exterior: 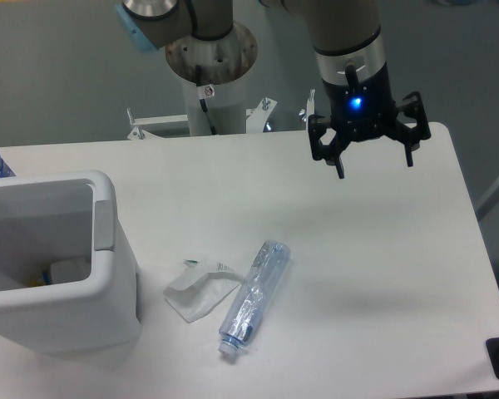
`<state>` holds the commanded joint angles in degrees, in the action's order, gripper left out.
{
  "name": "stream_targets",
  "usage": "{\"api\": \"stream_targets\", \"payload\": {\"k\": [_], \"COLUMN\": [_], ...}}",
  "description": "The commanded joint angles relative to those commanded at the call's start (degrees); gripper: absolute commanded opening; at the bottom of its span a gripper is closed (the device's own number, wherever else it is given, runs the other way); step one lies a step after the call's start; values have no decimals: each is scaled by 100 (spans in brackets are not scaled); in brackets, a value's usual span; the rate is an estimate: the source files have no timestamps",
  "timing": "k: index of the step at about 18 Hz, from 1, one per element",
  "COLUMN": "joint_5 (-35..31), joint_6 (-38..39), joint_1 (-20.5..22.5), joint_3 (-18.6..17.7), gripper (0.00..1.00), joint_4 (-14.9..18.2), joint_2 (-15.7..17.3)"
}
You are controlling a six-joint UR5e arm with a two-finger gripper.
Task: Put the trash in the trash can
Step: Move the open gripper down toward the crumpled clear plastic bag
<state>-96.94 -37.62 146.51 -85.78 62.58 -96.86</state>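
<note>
White counter (382, 274), both pieces of trash not yet binned.
The trash can (58, 320) sits far left of the jaws (374, 164), which hang spread and empty; the bottle (254, 297) and wrapper (201, 288) lie below-left of them, touching, so both pickups remain.

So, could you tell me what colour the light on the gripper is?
Blue: a small glowing light on the black two-finger gripper, clear in the fixed camera view.

claw (374, 165) spread above table (382, 274), bottle (254, 298) touching wrapper (201, 288), bin (50, 266) seemingly holding scraps
</note>
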Motion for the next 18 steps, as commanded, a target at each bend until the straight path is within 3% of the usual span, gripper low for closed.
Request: {"api": "stream_targets", "payload": {"k": [11,13,16,18], "joint_5": [53,53,53,53], "joint_6": [26,44,88,105], "joint_1": [-62,-123,-368,-553], "joint_3": [-149,-333,-746,-774], "gripper": [100,100,100,100], "joint_4": [-17,-227,-877,-984], "joint_2": [-44,-44,-88,-219]}}
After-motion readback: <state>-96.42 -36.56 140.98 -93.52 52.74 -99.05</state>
